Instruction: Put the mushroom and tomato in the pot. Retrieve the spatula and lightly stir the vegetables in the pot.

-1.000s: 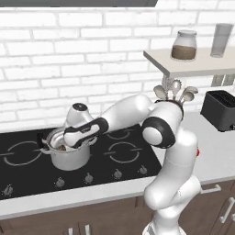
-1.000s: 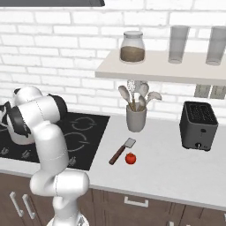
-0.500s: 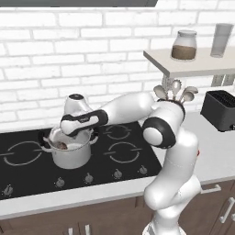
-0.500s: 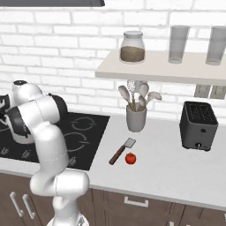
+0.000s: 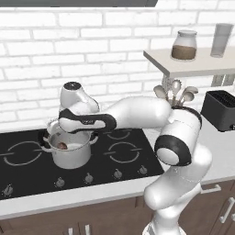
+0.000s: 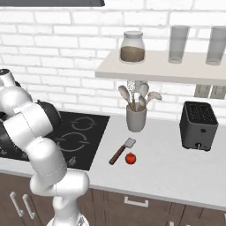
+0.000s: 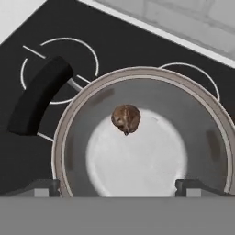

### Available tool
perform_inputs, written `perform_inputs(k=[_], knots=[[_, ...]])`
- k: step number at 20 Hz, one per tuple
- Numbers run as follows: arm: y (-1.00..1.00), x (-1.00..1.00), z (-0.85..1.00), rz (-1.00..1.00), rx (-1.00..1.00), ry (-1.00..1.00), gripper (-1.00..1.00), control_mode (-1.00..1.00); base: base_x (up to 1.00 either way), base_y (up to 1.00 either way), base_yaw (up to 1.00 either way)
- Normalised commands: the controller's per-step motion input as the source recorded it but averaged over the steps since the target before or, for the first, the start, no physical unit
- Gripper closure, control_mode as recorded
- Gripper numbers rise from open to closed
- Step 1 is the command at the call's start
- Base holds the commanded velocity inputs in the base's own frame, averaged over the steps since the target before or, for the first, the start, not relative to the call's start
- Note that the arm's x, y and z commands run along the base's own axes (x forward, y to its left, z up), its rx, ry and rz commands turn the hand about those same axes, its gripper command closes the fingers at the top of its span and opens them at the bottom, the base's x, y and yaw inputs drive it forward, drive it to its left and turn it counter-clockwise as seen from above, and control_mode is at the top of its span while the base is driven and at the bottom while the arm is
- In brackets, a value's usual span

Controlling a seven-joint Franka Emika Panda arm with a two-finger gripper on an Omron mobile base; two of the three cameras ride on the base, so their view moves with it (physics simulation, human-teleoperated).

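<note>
On the black cooktop (image 5: 124, 151) your pot (image 5: 69, 151) stands between the left and right burners, and the mushroom (image 7: 125, 118) lies on its pale floor, apart from the wall. Your gripper (image 7: 117, 186) hangs just above the pot's rim with its jaws spread wide and nothing between them. Over on the counter (image 6: 176, 167) to the right, you have the tomato (image 6: 130, 158) just beside the spatula (image 6: 122, 150), near the utensil crock (image 6: 136, 118).

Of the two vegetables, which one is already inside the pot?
The mushroom, a small brown lump lying on the pale bottom of the pot. The red tomato lies on the counter beside the spatula.
</note>
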Motion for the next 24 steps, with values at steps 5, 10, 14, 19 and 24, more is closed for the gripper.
perform_inputs(k=[5,10,14,19,24], knots=[[-0.87,-0.45,0.91,-0.15,0.00,-0.08,-1.00,-1.00,0.00,0.00,0.00],[-1.00,-0.28,0.18,-0.23,0.00,0.00,-1.00,-1.00,0.00,0.00,0.00],[-1.00,-0.19,0.00,-0.22,0.00,0.01,-1.00,-1.00,0.00,0.00,0.00],[-1.00,-0.29,0.00,-0.19,0.00,0.00,-1.00,-1.00,0.00,0.00,0.00],[-1.00,-0.16,0.00,-0.14,0.02,0.00,-1.00,-1.00,0.00,0.00,0.00]])
